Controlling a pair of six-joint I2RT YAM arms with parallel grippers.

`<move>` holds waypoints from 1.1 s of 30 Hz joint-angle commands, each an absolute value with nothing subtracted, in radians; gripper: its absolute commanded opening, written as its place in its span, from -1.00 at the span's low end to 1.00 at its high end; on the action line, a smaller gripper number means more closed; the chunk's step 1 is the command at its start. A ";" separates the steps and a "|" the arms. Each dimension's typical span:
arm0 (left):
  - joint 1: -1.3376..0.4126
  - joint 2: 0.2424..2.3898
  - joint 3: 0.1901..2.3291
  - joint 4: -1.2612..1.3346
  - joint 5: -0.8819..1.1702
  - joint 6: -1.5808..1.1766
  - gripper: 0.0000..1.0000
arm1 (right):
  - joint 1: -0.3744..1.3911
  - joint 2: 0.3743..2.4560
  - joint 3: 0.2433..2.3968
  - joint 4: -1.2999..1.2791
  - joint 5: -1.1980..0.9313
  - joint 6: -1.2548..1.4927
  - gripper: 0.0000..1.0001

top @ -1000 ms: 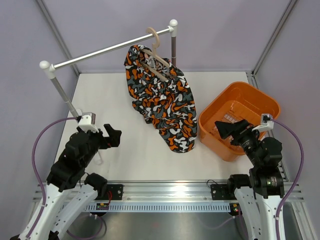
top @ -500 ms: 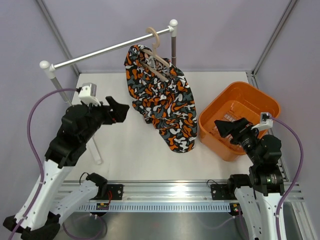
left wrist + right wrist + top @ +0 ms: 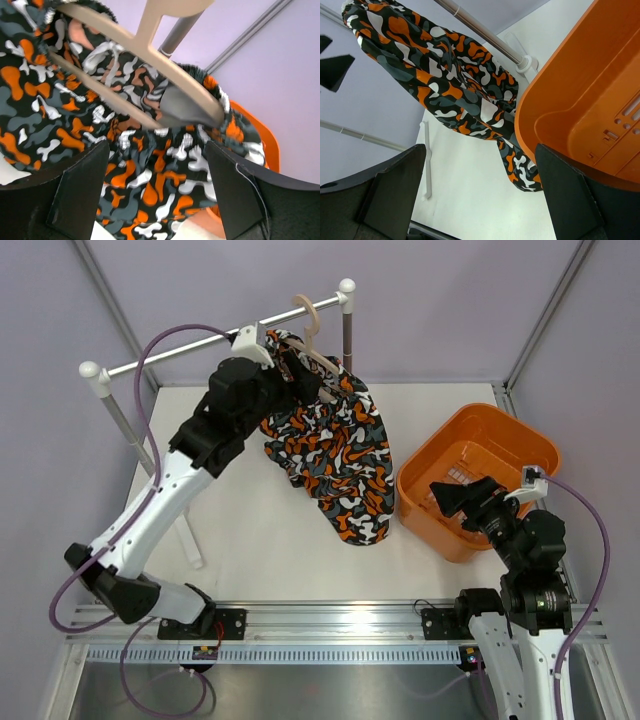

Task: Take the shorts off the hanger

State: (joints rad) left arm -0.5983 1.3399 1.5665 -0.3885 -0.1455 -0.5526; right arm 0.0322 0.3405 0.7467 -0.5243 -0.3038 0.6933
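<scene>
1. Two arms share one job. The shorts (image 3: 335, 445) hang on the hanger (image 3: 318, 352), with their gathered waistband stretched over its sloping shoulders.
2. The hanger's hook sits over the rail (image 3: 180, 348), close to the right-hand post (image 3: 347, 335) (the dark one with a white cap).
3. From there the shorts droop forward, and their lower end lies on the table (image 3: 250, 530), just beside the basket (image 3: 505, 445). Whether cloth and rim touch cannot be told.
4. The left arm reaches up and across to the rail, and the left gripper (image 3: 155, 147) is at the waistband, right by the hanger.
5. Its jaws stand wide apart and hold nothing. In the left wrist view the hanger's neck and bars cross the frame above the fingers (image 3: 82, 192), and camouflage cloth fills the gap beyond.
6. The right gripper (image 3: 455, 498) hovers high over the basket, well apart from the hanger.
7. Its jaws gape wide too and are empty (the right wrist view looks between them at the shorts and the basket's orange wall).
8. As for writing, a pale patch on the basket floor is too small to read. The shorts' print is only blotches of orange, black, grey and white.
</scene>
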 commanded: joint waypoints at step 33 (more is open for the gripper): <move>-0.701 1.649 1.873 -0.334 -0.554 -0.661 0.12 | 0.028 0.325 0.781 -0.618 -0.256 0.626 0.99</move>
State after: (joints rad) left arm -0.6941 1.6642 1.8511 -0.3660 -0.4839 -0.6487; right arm 0.0322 0.3290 0.7479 -0.6228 -0.2710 0.6407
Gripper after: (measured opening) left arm 0.577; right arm 0.993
